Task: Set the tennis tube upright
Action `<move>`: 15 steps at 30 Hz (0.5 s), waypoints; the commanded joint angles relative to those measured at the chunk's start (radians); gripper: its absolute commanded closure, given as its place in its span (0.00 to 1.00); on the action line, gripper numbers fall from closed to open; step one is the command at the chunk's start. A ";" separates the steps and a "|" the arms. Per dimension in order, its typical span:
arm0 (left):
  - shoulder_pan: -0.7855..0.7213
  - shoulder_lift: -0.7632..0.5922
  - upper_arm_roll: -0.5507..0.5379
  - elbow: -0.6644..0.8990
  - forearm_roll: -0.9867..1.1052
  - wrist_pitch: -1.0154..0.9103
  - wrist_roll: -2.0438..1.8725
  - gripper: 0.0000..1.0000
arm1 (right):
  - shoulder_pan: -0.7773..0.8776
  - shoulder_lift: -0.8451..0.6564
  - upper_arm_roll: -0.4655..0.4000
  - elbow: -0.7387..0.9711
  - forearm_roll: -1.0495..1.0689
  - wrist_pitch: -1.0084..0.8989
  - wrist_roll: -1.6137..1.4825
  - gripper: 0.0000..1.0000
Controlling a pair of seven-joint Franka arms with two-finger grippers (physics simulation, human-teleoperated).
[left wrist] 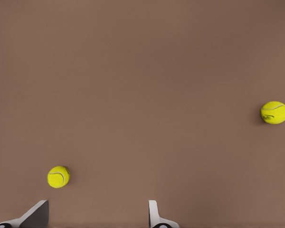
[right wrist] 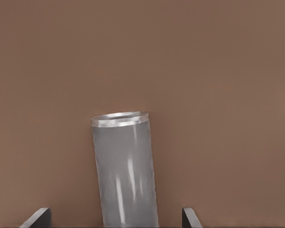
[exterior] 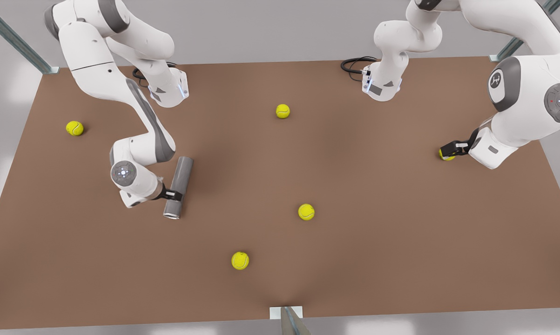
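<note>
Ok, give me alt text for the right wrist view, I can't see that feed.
The grey tennis tube lies on the brown table between the right gripper's open fingers, its rimmed end pointing away from the camera.

Soft, even light falls from above on the brown table (exterior: 377, 242), with faint blurred shadows under the arms and balls. Pale streaks gleam along the tennis tube (right wrist: 126, 171). Everything stays sharp, without glare.

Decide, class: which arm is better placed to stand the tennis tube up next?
The right arm: its right pincer straddles the lying tennis tube, fingers open. The left pincer sits across the table beside a tennis ball.
</note>
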 commanded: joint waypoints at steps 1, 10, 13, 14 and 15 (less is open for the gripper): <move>0.000 0.000 0.000 -0.002 -0.001 0.000 0.000 0.00 | 0.000 -0.001 0.000 -0.012 0.006 0.000 0.001 0.00; 0.001 0.005 0.000 -0.005 -0.001 -0.001 0.000 0.00 | -0.011 -0.027 0.022 -0.161 0.042 0.084 0.004 0.00; 0.001 0.008 0.000 -0.005 -0.001 -0.001 0.000 0.00 | -0.008 -0.016 0.020 -0.159 0.035 0.115 -0.056 0.00; 0.001 0.008 0.000 -0.005 -0.001 -0.001 0.000 0.00 | -0.009 -0.010 0.020 -0.159 0.033 0.116 -0.068 0.00; 0.001 0.008 0.000 -0.005 -0.001 -0.001 0.000 0.00 | -0.009 -0.006 0.020 -0.159 0.033 0.118 -0.068 0.00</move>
